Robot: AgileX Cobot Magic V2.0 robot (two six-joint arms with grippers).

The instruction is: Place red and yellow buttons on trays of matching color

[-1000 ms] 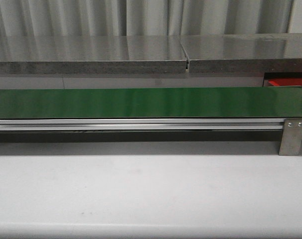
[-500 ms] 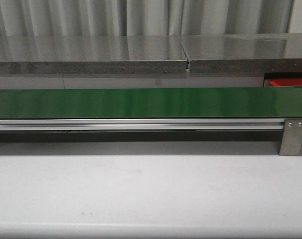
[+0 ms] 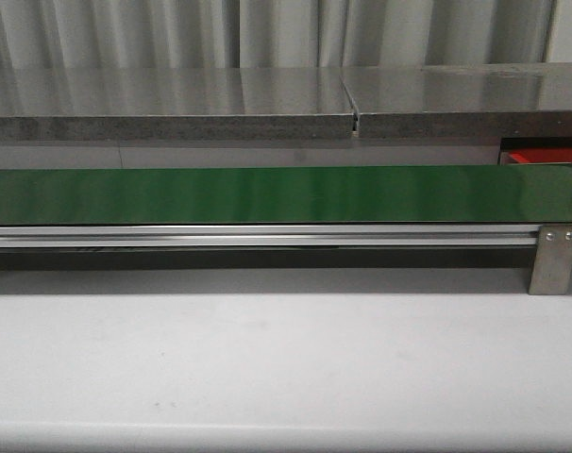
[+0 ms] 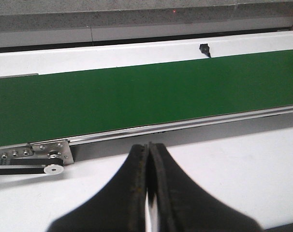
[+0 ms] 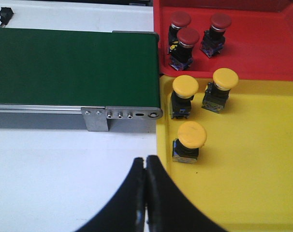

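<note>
Right wrist view: clenched, empty right gripper [image 5: 146, 193]; ahead, three yellow buttons [image 5: 191, 134] on yellow tray [image 5: 262, 164], three red buttons [image 5: 188, 37] on red tray [image 5: 267, 43]. Left gripper [image 4: 148, 193] clenched too.

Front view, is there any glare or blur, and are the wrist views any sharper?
Front view: soft overall, pale glare streaks across the green belt and steel shelf. Left wrist view: belt evenly lit, the shut left tool dark and blurred. Right wrist view: sharpest, buttons crisp with small shadows.
</note>
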